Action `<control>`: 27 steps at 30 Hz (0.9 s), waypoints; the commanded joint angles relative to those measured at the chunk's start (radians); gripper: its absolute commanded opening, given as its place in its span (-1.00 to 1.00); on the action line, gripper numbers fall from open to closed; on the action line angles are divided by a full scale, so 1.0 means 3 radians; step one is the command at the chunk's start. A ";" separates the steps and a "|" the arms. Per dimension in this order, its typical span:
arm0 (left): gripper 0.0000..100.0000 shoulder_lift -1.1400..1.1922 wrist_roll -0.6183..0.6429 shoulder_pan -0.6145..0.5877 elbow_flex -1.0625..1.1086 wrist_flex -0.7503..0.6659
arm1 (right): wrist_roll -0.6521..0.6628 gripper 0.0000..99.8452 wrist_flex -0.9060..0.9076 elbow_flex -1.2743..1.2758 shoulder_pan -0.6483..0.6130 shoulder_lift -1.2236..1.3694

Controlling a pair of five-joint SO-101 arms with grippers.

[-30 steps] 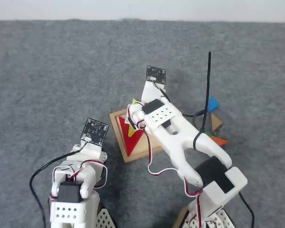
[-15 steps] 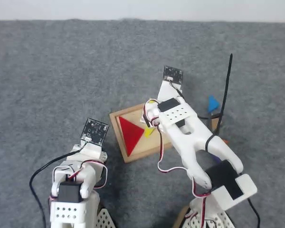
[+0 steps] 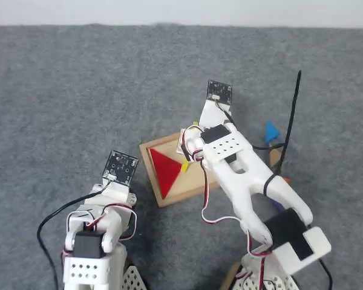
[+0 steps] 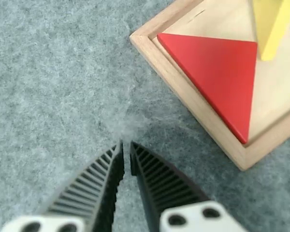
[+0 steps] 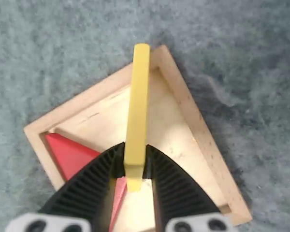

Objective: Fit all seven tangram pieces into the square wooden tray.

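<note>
Right pincer point(image 5: 134, 155) clamps yellow piece point(image 5: 137, 104) on edge above tray point(image 5: 198, 128); best tilt flat, seat flush against red triangle point(image 5: 67, 151), then release.

No text, number, label or sign can be read anywhere. Nothing legible stands on the wooden tray point(image 3: 181, 196), the red piece point(image 3: 165, 172), the yellow piece point(image 5: 137, 96) or the black camera board point(image 3: 121, 167).

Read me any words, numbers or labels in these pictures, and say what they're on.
No text can be read.
The wooden tray, red triangle and yellow piece carry no print.
The black boards on the arms' wrists bear tiny marks, too small to read.
</note>
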 commanded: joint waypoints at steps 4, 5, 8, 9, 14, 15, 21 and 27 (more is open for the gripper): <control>-0.96 -0.0056 -0.0026 -0.0015 -0.0033 0.0010 | -0.0302 -0.99 -0.0248 -0.0077 -0.0325 -0.0335; -0.96 -0.0056 -0.0026 -0.0015 -0.0033 0.0010 | -0.0302 -0.99 -0.0299 -0.0046 -0.0355 -0.0315; -0.96 -0.0056 -0.0026 -0.0015 -0.0033 0.0010 | -0.0297 -0.99 -0.0570 0.0061 -0.0325 -0.0197; -0.96 -0.0056 -0.0026 -0.0015 -0.0033 0.0010 | -0.0297 -0.99 -0.0606 0.0077 -0.0289 -0.0156; -0.96 -0.0056 -0.0026 -0.0015 -0.0033 0.0010 | -0.0266 -0.99 -0.0616 0.0097 -0.0274 -0.0100; -0.96 -0.0056 -0.0026 -0.0015 -0.0033 0.0010 | -0.0210 -0.99 -0.0616 0.0097 -0.0274 -0.0090; -0.96 -0.0056 -0.0026 -0.0015 -0.0033 0.0010 | 0.0031 -0.99 -0.0616 0.0210 -0.0253 -0.0084; -0.96 -0.0056 -0.0026 -0.0015 -0.0033 0.0010 | 0.0281 -0.92 -0.0616 0.0266 -0.0222 -0.0069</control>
